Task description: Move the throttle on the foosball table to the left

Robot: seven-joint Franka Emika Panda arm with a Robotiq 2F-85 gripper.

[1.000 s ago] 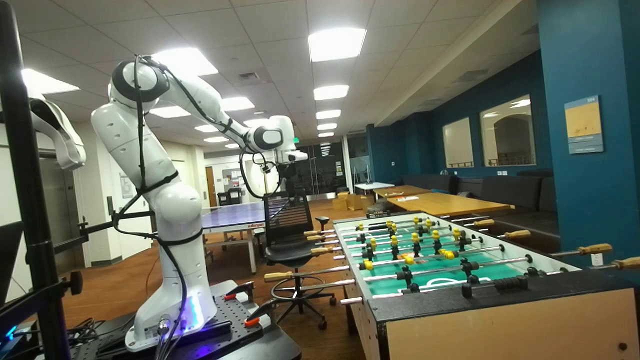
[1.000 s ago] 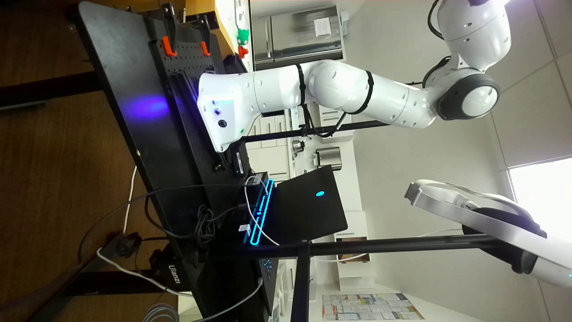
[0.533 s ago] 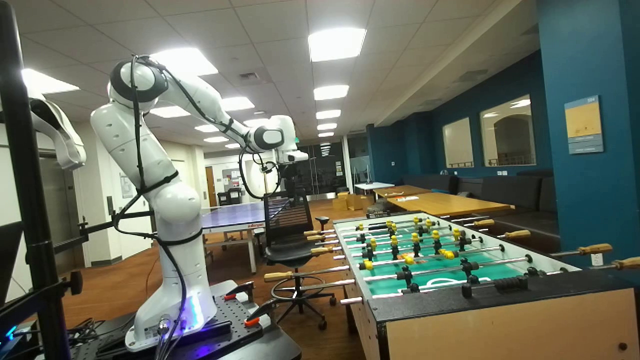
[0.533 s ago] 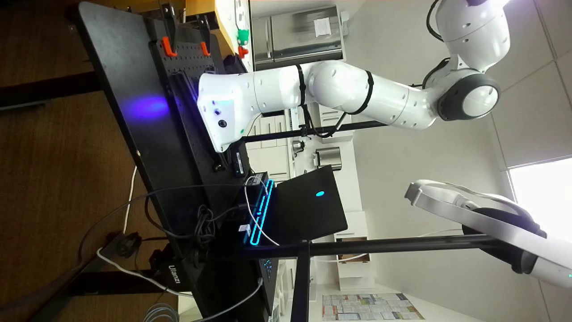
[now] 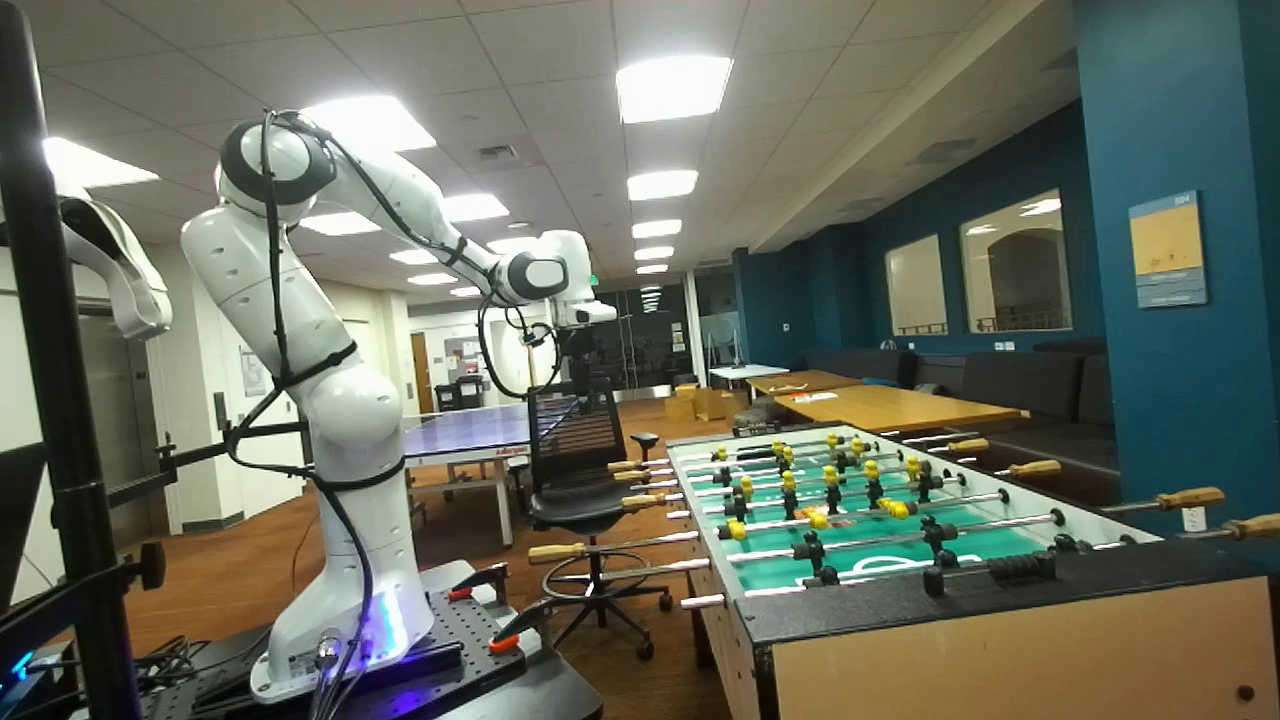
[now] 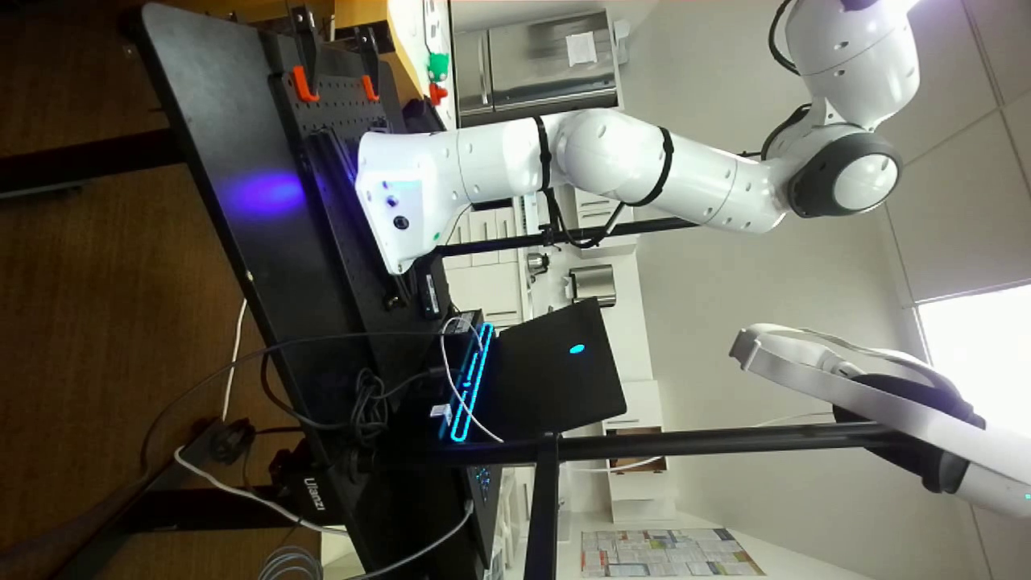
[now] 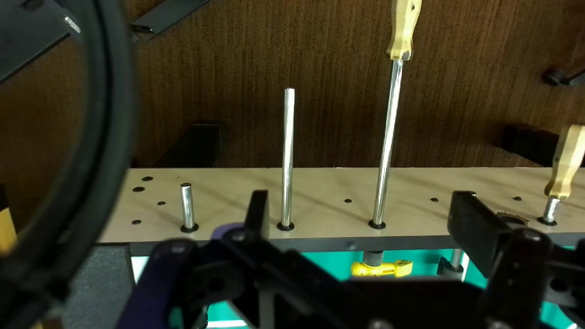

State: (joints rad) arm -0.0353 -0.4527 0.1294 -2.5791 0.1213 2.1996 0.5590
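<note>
One end effector [image 7: 361, 214], jaws apart, foosball table [image 5: 1000, 648]

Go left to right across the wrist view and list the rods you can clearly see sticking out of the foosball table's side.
Along the foosball table: bare metal stub → mid-length bare rod → long rod with a wooden handle → short length of rod with another wooden handle.

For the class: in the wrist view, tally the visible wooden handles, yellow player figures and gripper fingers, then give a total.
Wooden handles: 2
Yellow player figure: 1
Gripper fingers: 2
Total: 5
</note>
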